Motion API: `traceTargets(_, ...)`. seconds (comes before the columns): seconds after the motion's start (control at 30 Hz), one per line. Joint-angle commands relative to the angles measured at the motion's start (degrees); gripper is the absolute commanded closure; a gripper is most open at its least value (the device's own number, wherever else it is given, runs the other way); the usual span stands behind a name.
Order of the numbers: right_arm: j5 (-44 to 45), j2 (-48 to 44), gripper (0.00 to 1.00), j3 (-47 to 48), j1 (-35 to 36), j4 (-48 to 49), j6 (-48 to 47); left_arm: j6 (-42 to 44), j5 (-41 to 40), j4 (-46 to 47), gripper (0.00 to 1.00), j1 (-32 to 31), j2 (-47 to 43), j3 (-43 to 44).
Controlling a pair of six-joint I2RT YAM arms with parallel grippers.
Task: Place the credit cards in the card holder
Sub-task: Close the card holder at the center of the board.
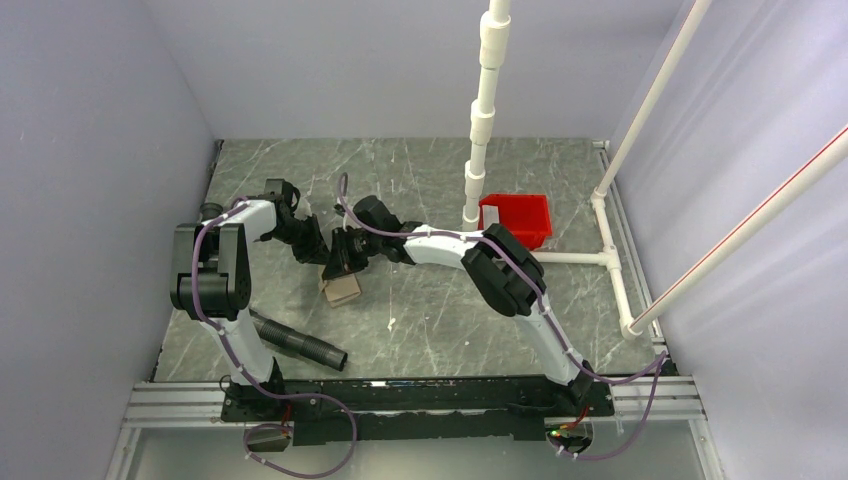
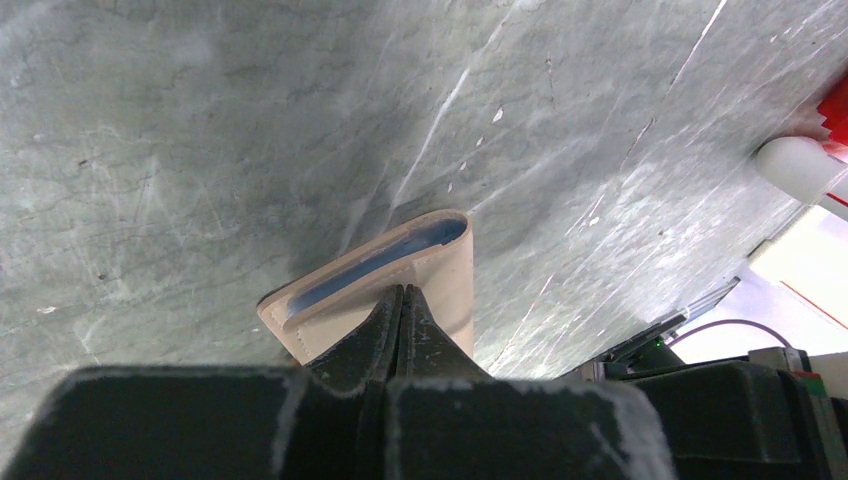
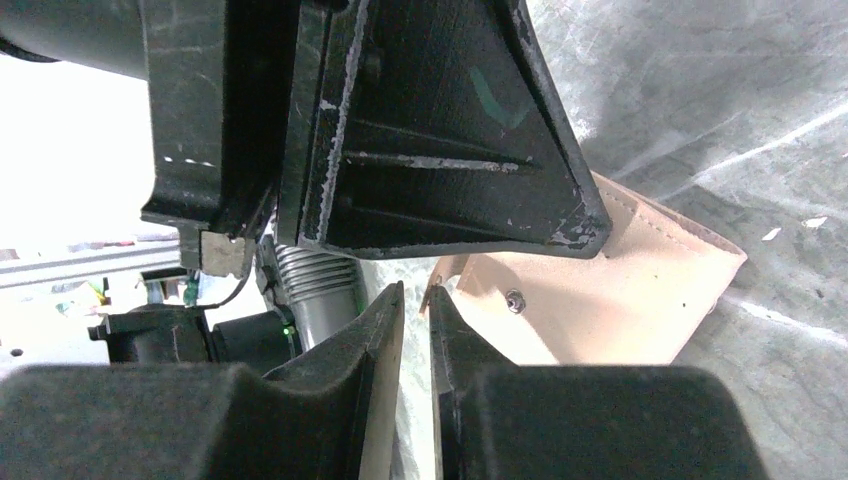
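The tan card holder [image 1: 343, 291] lies mid-table under both grippers, slightly tilted. In the left wrist view its bluish-grey pocket gapes along the far edge of the card holder [image 2: 455, 280]. My left gripper [image 2: 402, 290] is shut, and its tips rest on the tan face. From above, the left gripper [image 1: 322, 252] sits just left of my right gripper [image 1: 340, 262]. The right gripper [image 3: 415, 287] shows a narrow gap between its jaws. The corner of the card holder [image 3: 620, 300], near its snap, touches one fingertip. I cannot tell if it is gripped. The credit cards are out of view.
A red tray [image 1: 520, 215] stands at the back right beside a white pipe post [image 1: 480, 150]. White pipe rails [image 1: 600, 257] run along the right side. A black ribbed tube [image 1: 300, 343] lies near the front left by the left arm's base.
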Motion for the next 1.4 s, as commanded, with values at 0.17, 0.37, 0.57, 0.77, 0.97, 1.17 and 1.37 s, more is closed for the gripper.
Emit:
traceTargets(0.17, -0.2, 1.0, 0.81, 3.4, 0.4, -0.1, -1.0, 2.8, -1.9, -0.2, 1.00, -0.5, 2.1, -0.7)
traceTargets(0.37, -0.4, 1.8, 0.81, 3.9, 0.6, -0.6, -1.1, 2.8, -1.9, -0.2, 1.00, -0.5, 2.1, -0.6)
traceTargets(0.57, -0.5, 1.4, 0.85, 3.4, 0.6, -0.2, -1.0, 2.9, -1.9, -0.3, 1.00, -0.5, 2.1, -0.6)
traceTargets(0.77, 0.4, 0.2, 0.81, 2.7, 0.6, -0.5, -1.8, 3.0, -1.9, -0.3, 1.00, -0.5, 2.1, -0.6)
traceTargets(0.97, 2.0, -1.6, 0.78, 1.9, 0.5, -1.0, -2.8, 3.0, -1.8, -0.2, 1.00, -0.5, 2.1, -0.6)
traceTargets(1.17, 2.4, -2.2, 0.80, 1.3, 0.5, -0.8, -3.0, 3.0, -1.6, -0.2, 1.00, -0.5, 2.1, -0.6)
traceTargets(1.37, 3.4, -3.1, 0.78, 0.9, 0.3, -1.5, -3.9, 3.0, -1.4, -0.2, 1.00, -0.5, 2.1, -0.6)
